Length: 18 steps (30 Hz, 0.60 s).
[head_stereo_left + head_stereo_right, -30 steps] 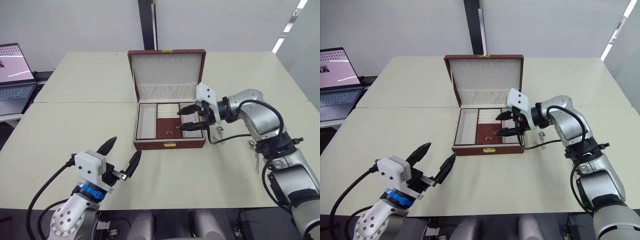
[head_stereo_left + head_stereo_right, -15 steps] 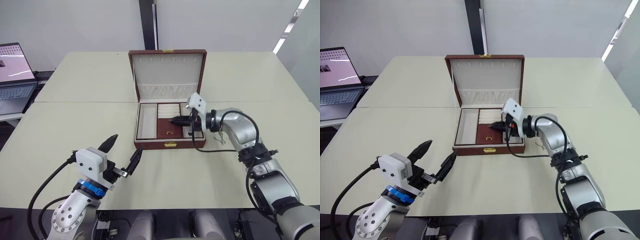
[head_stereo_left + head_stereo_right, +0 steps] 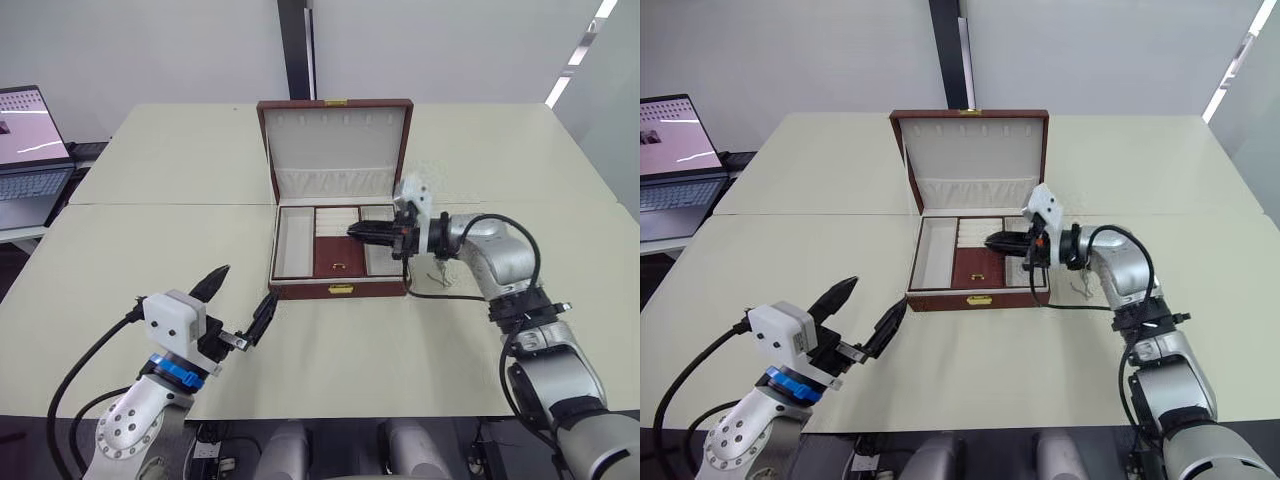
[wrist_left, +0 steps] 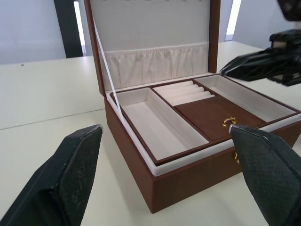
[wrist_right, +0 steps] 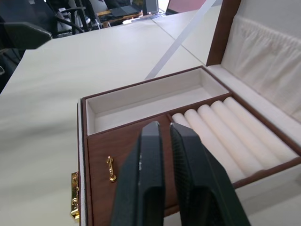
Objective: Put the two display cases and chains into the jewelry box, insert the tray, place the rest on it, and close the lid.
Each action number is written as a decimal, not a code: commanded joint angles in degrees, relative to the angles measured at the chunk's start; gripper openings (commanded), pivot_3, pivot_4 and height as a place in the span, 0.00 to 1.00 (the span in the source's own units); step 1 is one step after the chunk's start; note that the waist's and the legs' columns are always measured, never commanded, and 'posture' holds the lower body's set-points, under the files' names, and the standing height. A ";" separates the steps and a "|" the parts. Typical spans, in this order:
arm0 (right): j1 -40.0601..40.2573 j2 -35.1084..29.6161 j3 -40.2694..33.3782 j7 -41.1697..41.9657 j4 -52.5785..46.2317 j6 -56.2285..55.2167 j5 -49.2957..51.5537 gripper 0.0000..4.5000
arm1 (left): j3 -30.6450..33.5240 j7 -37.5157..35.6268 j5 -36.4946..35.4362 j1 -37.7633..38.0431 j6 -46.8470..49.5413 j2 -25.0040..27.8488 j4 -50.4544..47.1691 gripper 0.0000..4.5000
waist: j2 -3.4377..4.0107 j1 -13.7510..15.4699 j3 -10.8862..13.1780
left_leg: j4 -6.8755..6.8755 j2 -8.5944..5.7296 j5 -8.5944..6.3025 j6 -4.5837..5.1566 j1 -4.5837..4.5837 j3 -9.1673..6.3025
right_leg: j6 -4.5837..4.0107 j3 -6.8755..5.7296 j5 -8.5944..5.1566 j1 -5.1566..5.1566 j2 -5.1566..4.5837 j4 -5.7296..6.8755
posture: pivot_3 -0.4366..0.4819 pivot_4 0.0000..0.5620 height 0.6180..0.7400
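My right hand [image 3: 992,241] hovers over the tray with its two black fingers together and nothing between them, I think so the slim tip can press the tray down into the box. At about 9 o'clock of the small gold handle on the brown lid panel is the long cream compartment [image 3: 293,242], at 12 o'clock the ring rolls [image 5: 225,127]. The brown leather jewelry box [image 3: 338,291] stands open on the pale bench [image 3: 150,250]. My left hand [image 3: 238,303], fingers apart, waits near its front, toward 7 o'clock.
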 commanded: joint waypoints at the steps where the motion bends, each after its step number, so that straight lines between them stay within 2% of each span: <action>1: 2.00 -5.99 -5.65 2.54 -3.80 1.15 3.50 0.34 | 3.37 -0.83 -3.66 -1.20 2.42 1.77 1.34 1.00 | -0.01 0.21 0.00 | -0.01 0.00 0.00 0.00 -0.01 -0.01 | 0.00 -0.01 0.00 0.01 0.00 -0.02 | 0.48 0.27 1.00; 6: 8.86 -16.01 -12.15 5.44 -4.01 2.29 6.10 0.66 | 8.67 -5.48 -7.79 -2.73 5.17 6.85 6.66 1.00 | -0.02 0.15 0.01 | -0.02 0.01 0.00 0.01 -0.02 0.00 | 0.00 -0.02 0.00 0.00 0.00 -0.04 | 0.48 0.27 1.00; 11: 18.07 -21.95 -17.63 3.80 -6.81 2.17 6.79 0.99 | 14.21 -10.41 -8.96 -5.81 4.61 12.40 16.10 1.00 | -0.01 -0.28 0.01 | -0.02 0.03 0.00 0.01 0.02 0.05 | -0.01 0.00 -0.01 0.02 0.02 -0.01 | 0.48 0.27 1.00; 18: 31.48 -23.64 -27.27 -1.44 -8.50 0.57 7.79 0.99 | 21.18 -13.65 -7.81 -9.16 2.17 17.26 26.87 1.00 | -0.01 -0.05 0.01 | -0.04 0.06 0.00 0.01 0.03 0.08 | 0.00 0.02 0.00 0.03 0.03 -0.02 | 0.48 0.27 1.00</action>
